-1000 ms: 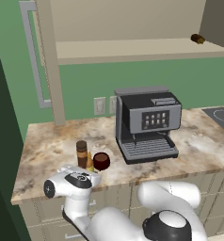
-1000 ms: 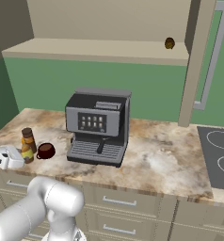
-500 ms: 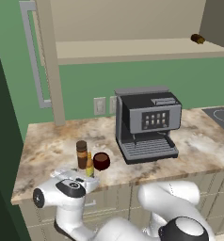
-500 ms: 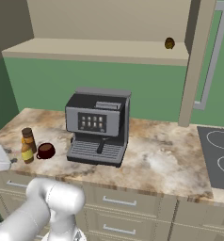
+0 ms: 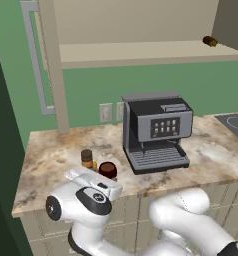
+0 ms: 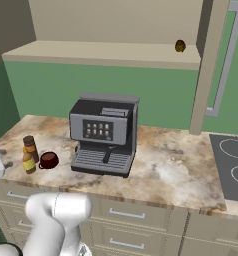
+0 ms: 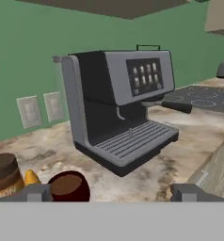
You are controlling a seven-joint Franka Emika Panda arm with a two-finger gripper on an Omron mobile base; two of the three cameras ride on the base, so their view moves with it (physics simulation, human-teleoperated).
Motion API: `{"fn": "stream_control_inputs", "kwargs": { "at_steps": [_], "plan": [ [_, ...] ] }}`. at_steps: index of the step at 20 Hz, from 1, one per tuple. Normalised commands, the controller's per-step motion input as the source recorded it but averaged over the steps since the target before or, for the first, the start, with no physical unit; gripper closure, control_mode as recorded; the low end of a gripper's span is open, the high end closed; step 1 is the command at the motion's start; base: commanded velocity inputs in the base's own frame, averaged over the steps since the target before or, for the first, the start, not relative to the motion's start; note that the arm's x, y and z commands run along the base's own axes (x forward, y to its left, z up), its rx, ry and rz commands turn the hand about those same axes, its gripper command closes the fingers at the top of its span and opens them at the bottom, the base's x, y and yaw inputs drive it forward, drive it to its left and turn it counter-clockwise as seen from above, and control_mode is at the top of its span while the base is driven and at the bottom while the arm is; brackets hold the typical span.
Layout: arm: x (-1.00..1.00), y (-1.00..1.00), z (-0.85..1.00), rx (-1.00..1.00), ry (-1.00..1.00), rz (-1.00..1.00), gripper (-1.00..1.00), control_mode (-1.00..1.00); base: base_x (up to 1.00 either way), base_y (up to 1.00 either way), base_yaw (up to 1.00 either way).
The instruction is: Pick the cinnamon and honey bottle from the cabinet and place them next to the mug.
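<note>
Since the earlier frames the arm has drawn back and risen slightly at the near edge of the tabletop [image 5: 51, 155], while the things on it have stayed put. Beside the mug [image 5: 108, 170] stands the cinnamon [image 5: 87, 158], just to its left, and the honey bottle [image 6: 28, 162] stands just in front of the cinnamon, near the tabletop's left end; in the hand view only its orange cap peeks up between jar and mug. Both seem delivered, so the step in hand looks like clearing away. The hand [image 7: 112, 193] sits low at the tabletop's near edge with its fingers spread wide and nothing between them, looking past the mug at the coffee machine [image 5: 156, 131]. To retreat well, I would keep pulling straight back and up, away from the mug, avoiding any sideways sweep that could clip the slim bottle. Up in the cabinet [image 5: 141, 52], a small dark object [image 5: 209, 41] lies at the shelf's far right.
</note>
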Motion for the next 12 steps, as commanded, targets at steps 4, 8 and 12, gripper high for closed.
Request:
{"fn": "stream_control_inputs", "kwargs": {
  "at_steps": [4,8,12],
  "plan": [
    [-0.34,-1.00,1.00,0.06,-0.01,0.19,-1.00,-1.00,0.00,0.00,0.00],
    [0.04,-1.00,1.00,0.05,0.02,0.26,-1.00,-1.00,0.00,0.00,0.00],
    [0.40,-1.00,0.92,0.02,0.14,0.24,-1.00,-1.00,0.00,0.00,0.00]
  ]
}}
